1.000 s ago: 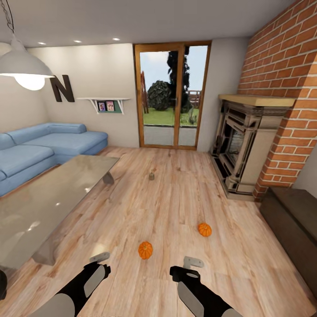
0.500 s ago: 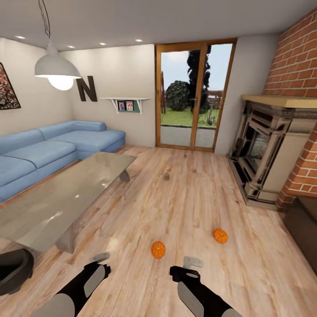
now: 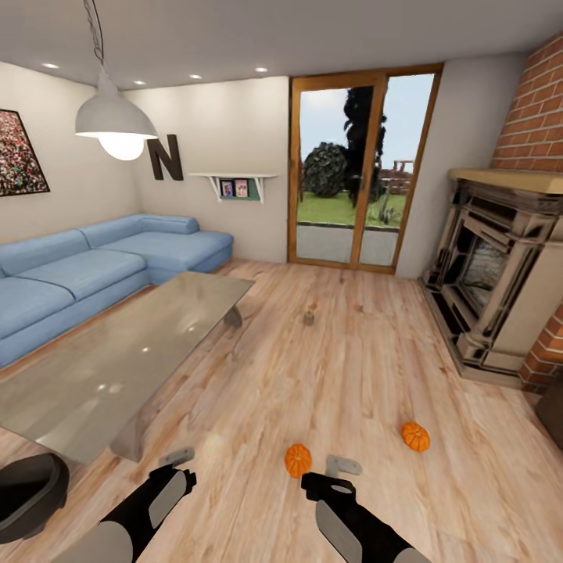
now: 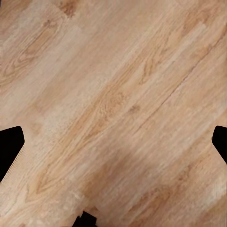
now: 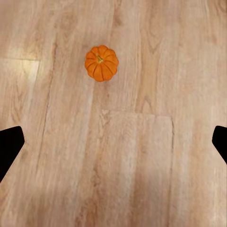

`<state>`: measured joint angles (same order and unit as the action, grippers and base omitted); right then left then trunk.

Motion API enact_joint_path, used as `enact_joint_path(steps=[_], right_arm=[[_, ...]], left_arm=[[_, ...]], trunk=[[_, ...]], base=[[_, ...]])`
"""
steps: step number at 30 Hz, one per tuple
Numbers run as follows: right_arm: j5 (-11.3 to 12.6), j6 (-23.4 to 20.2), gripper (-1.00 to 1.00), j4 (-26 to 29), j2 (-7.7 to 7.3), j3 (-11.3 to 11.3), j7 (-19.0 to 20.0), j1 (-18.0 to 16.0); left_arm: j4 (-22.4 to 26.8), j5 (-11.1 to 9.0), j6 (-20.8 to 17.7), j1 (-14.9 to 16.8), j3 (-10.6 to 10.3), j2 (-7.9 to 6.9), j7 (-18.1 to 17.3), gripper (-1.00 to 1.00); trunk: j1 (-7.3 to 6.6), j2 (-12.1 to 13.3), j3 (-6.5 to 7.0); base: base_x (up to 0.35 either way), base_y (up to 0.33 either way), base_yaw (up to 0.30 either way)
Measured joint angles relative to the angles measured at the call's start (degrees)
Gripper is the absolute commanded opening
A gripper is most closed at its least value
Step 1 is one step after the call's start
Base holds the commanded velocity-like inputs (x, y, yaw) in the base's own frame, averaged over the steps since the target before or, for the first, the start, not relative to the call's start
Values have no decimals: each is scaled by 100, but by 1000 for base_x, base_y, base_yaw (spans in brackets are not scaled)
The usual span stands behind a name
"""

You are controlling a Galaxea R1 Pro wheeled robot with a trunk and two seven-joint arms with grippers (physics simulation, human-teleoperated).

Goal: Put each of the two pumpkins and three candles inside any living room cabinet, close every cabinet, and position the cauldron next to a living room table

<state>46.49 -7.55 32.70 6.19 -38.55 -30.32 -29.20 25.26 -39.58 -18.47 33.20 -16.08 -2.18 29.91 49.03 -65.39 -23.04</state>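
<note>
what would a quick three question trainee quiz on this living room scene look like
1. True or false: both pumpkins lie on the wood floor.
2. Which task item sits at the head view's lower left corner? A) a candle B) the cauldron C) a pumpkin
3. Fill in: the right wrist view looks down on one ____.

Key
1. True. The nearer pumpkin lies just ahead of the right hand, the farther pumpkin further to the right.
2. B. The cauldron sits on the floor near the table's close corner, left of the left hand.
3. Pumpkin. Both hands are empty.
</note>
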Motion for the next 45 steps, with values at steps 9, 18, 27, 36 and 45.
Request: enact_joint_path(steps=[9,18,27,36,45], right_arm=[[2,0,100,1,0,2,-2,0],[2,0,100,-1,0,0,0,-1],[7,0,100,-1,1,0,0,-1],[6,0,100,-1,1,0,0,-1],[2,1,100,-1,1,0,-4,-1]], left_arm=[[-2,0,1,1,-2,1,0,100],[0,-7,0,-1,-1,0,3,100],[1,-3,0,-1,-5,-1,2,100],[1,-6,0,-1,-3,-3,-1,100],[1,-8,0,-1,-5,0,1,100]], trunk=[[3,0,0],[3,0,0],[3,0,0],[3,0,0],[3,0,0]], base=[[98,77,-152],[3,23,-111],[0,72,-3],[0,2,0],[0,0,0]])
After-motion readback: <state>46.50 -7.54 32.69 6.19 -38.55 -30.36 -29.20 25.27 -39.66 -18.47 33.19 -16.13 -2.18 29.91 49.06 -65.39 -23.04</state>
